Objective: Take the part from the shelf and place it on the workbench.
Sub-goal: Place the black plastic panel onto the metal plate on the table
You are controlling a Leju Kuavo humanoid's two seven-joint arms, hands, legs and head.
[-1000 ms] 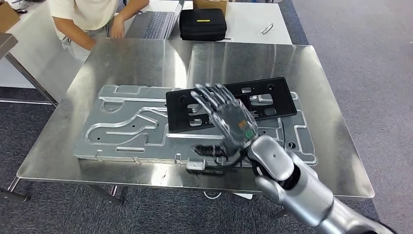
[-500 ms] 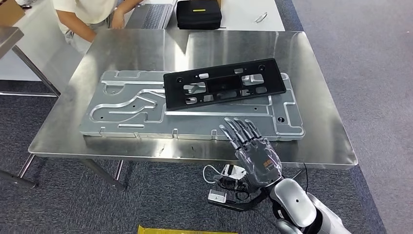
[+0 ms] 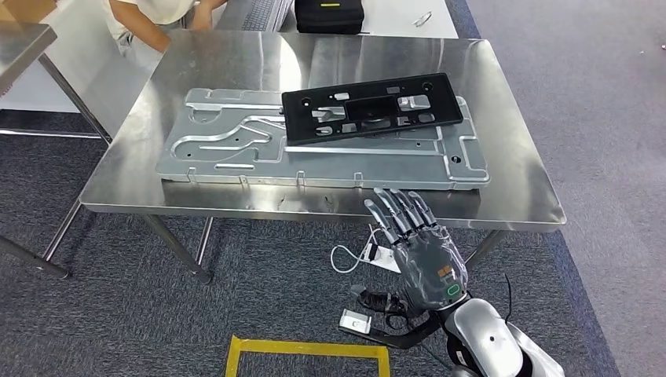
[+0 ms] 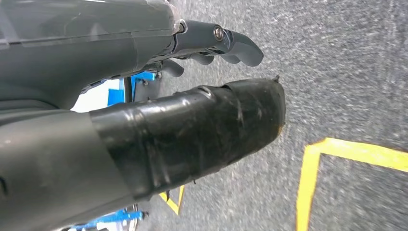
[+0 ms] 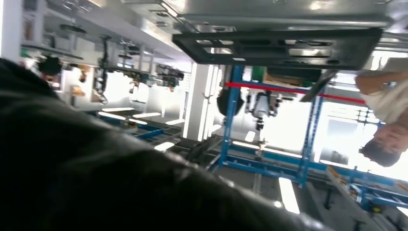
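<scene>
The black perforated part [image 3: 369, 106] lies flat on a large silver machined plate [image 3: 236, 149] on the steel workbench [image 3: 510, 188]. The right wrist view catches the part [image 5: 279, 48] from low and far off. My right hand [image 3: 420, 251] is raised in front of the bench's near edge, over the carpet, with its fingers spread and nothing in it; it is well clear of the part. In the left wrist view, my left hand [image 4: 144, 96] hangs over grey carpet with its taped thumb and fingers [image 4: 231, 43] stretched out, holding nothing.
A person [image 3: 149, 20] works at the white table beyond the bench, beside a black case [image 3: 328, 14]. Another steel table [image 3: 23, 39] stands at the far left. On the floor near me are yellow tape lines [image 3: 306, 349] and a small white device [image 3: 357, 320] on a cable.
My right hand has drawn back from above the part to below the bench's front edge. The view has pulled away from the bench. The part stays on the plate.
</scene>
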